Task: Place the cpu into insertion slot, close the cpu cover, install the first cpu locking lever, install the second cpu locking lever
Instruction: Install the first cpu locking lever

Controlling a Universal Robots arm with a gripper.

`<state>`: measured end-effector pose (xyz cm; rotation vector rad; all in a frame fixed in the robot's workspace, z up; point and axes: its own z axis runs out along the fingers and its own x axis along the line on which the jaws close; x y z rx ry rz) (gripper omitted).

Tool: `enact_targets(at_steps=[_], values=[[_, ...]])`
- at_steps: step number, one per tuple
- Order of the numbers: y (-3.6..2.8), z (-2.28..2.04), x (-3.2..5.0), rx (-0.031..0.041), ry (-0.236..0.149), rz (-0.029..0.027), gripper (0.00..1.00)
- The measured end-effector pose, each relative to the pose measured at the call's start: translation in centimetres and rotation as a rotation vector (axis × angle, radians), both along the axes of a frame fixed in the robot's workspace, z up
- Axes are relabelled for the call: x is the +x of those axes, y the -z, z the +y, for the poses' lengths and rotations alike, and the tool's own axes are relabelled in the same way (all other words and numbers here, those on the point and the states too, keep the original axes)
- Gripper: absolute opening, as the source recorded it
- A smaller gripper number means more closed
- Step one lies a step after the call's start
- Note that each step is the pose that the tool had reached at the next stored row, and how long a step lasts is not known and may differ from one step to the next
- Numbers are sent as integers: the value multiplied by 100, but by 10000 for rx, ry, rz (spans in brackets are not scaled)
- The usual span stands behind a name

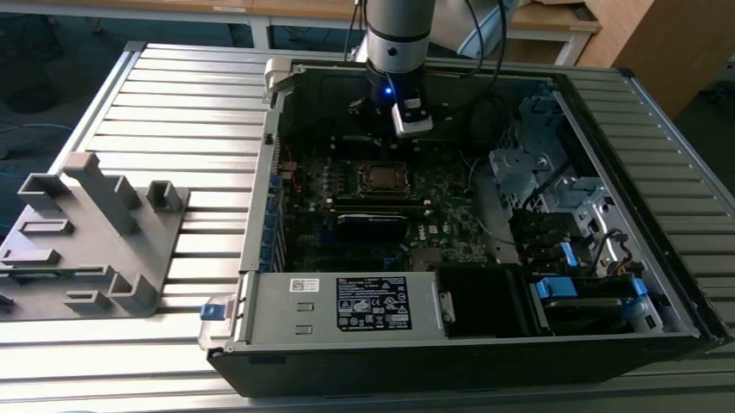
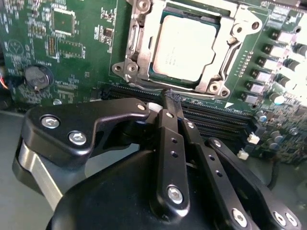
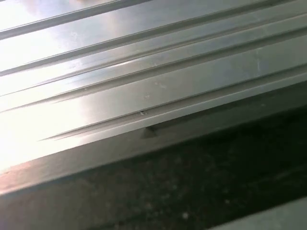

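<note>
A: Status? Where's the cpu (image 2: 184,47)?

B: Seated in the insertion slot (image 2: 144,72). In the second wrist view the cpu cover (image 2: 218,67) looks folded down around it, chip top showing through the window.

A: Gripper?

B: Gripper (image 2: 171,97) clenched, fingers pressed together, holding nothing. Tip sits just beside the cover's near edge, above the memory slots (image 2: 216,122).

A: So which step?

B: My read: placement and cover done, levers in hand. Can't tell if either is latched. Latching would need a precise sideways push on thin wire.
</note>
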<state>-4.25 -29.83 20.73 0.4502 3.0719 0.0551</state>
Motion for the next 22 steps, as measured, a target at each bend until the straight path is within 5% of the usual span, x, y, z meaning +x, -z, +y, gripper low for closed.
enact_targets(at_steps=[6,12,15,22], values=[[0,0,0,-6,-59,1,11],[1,0,0,-6,-752,0,11],[1,-3,0,-4,-797,-1,11],[0,-78,0,-32,-815,2,11]])
